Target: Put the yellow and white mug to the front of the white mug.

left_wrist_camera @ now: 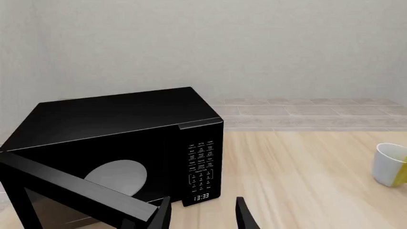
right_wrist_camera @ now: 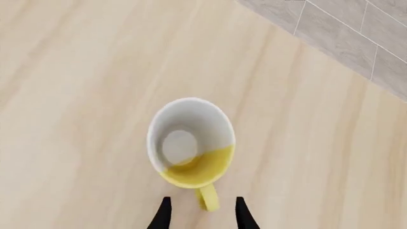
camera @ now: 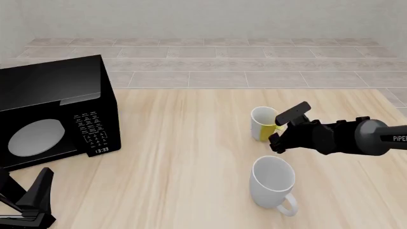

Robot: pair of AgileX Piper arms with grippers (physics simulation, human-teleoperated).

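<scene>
The yellow and white mug stands upright on the wooden table, just behind the larger white mug. In the right wrist view the small mug is seen from above, its yellow handle pointing toward my right gripper. That gripper is open, with a fingertip on each side of the handle's end and not touching it. In the front view my right gripper sits at the mug's right side. My left gripper is open and empty at the front left. The small mug also shows in the left wrist view.
A black microwave stands at the table's left, its door swung open in front of my left gripper. Tiled floor lies beyond the table's far edge.
</scene>
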